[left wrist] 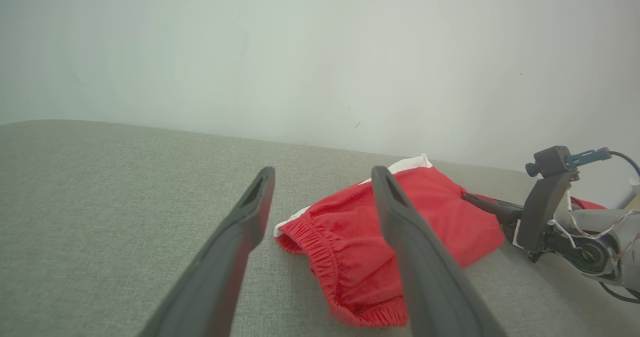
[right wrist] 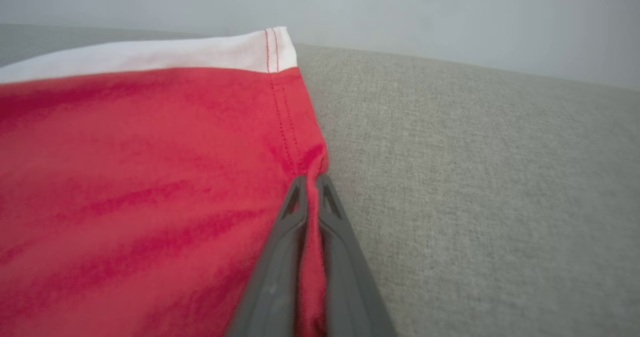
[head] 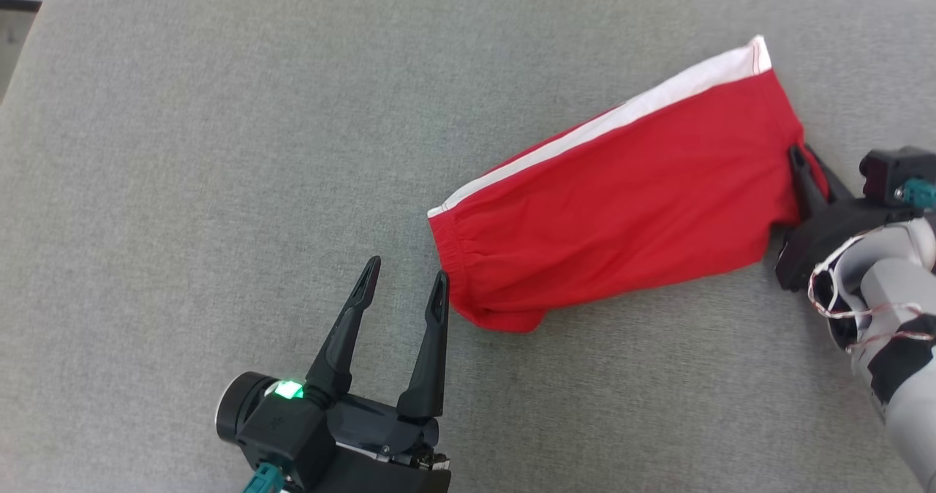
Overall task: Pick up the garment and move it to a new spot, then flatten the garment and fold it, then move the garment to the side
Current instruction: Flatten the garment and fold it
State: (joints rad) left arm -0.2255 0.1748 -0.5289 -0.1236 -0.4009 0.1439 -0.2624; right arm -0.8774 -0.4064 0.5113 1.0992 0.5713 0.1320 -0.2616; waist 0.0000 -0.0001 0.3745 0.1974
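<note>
Red knit shorts with a white side stripe (head: 614, 208) lie flat and slanted on the grey woven cushion (head: 219, 149). Their elastic waistband (head: 457, 259) points toward the robot's left and their stitched hem (right wrist: 287, 127) toward its right. The right gripper (head: 801, 158) has its two dark fingers pressed together on a pinch of red cloth at the lower corner of that hem, and the right wrist view shows the fabric puckered between the tips. The left gripper (head: 406, 268) stands spread wide with nothing in it, well above the cushion near the waistband end. Its nearer fingertip only looks close to the gathered edge from above, without touching it, and the cloth lies off to the side of the gap, not inside it. The step in hand looks like sliding the shorts aside with the right gripper alone; one end is secured and the other is free. The next move probably calls for the right gripper to keep sliding the shorts aside. It should then open and let go of the cloth, while the left gripper stays empty.
</note>
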